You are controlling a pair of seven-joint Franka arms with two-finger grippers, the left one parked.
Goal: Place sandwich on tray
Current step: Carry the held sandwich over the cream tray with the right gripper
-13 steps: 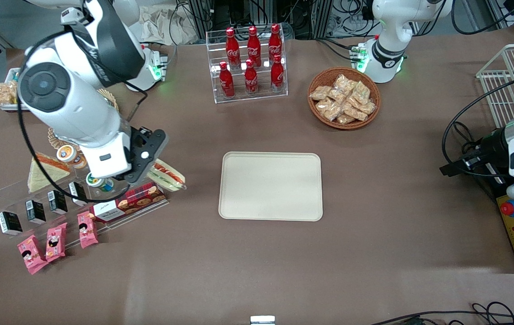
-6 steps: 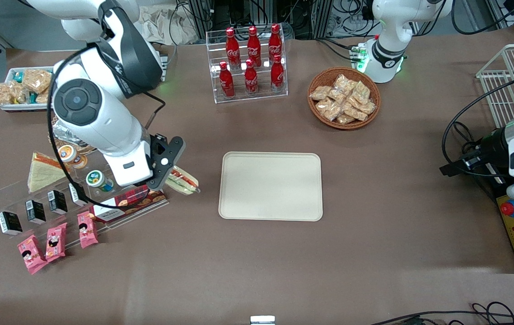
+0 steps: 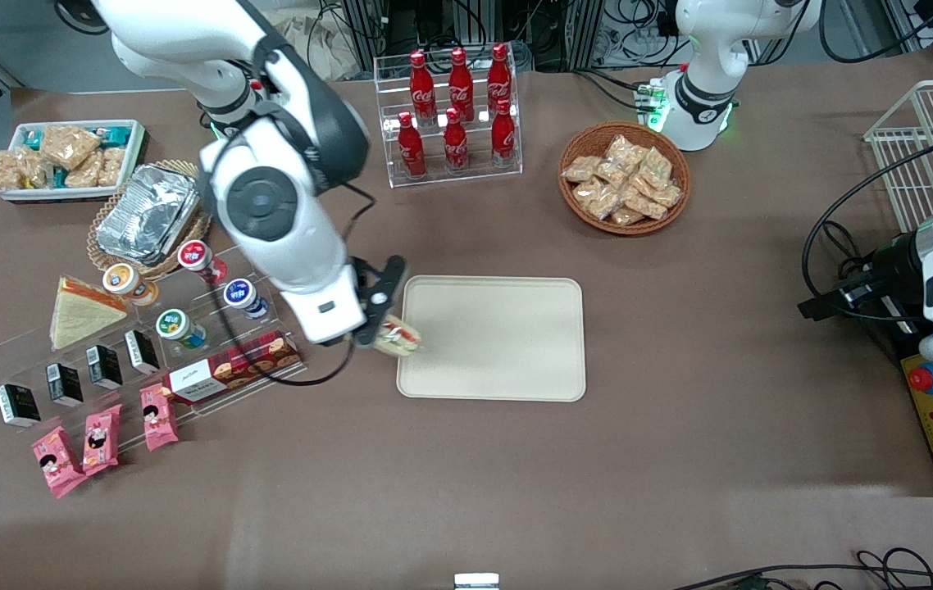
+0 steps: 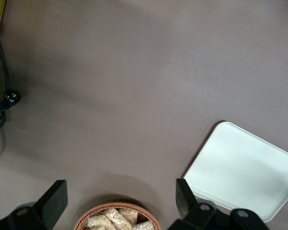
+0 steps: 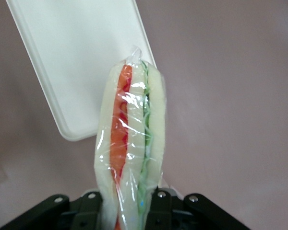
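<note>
half the job looks done: the tabletop (image 3: 466, 483) no longer carries the sandwich, which is up in the air. what's left, by my read, is a short carry inward over the tray and the set-down.

the tray (image 3: 507, 344) lies bare, its working-arm-end rim right under the claw, most of its surface stretching away from the claw toward the parked arm's end.

the claw (image 3: 383, 326) hangs just over that rim, clamped on the sandwich (image 3: 399, 338), both fingers pressing its bread faces in the wrist view.

the sandwich (image 5: 129, 143) sticks straight out from between the fingers, long axis running away from the claw, wrapper tip leading and poking over the tray's corner (image 5: 74, 132). it rides on edge, orange-red and green filling stripes facing the wrist camera.
</note>
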